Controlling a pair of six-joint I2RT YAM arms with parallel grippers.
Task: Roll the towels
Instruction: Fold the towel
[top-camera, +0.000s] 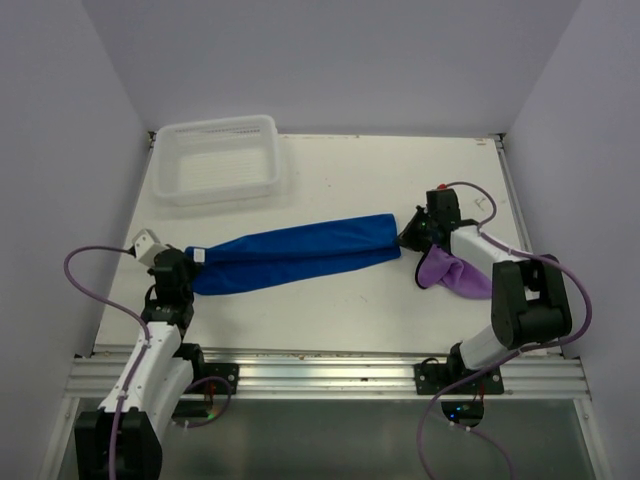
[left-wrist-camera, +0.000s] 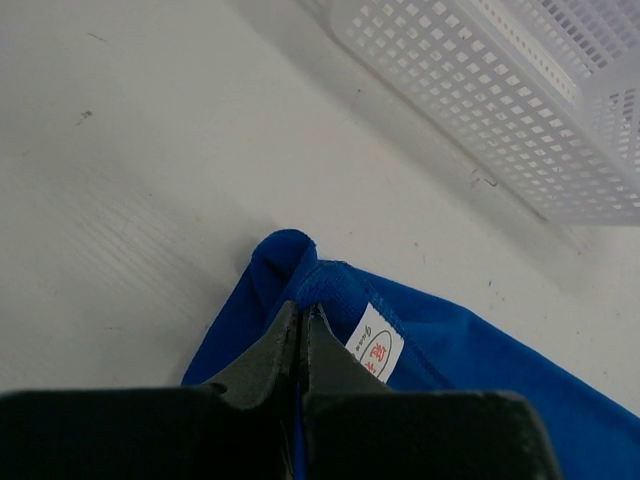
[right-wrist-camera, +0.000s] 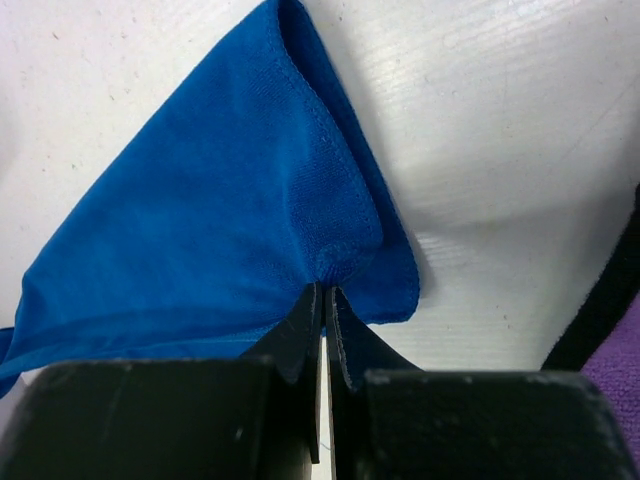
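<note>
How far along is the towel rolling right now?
Done: no roll yet; the blue towel looks folded into a long strip. In hand: the left gripper and right gripper each pinch one end, holding it stretched over the table. Left: rolling it, then the purple towel, lying crumpled by the right gripper.
</note>
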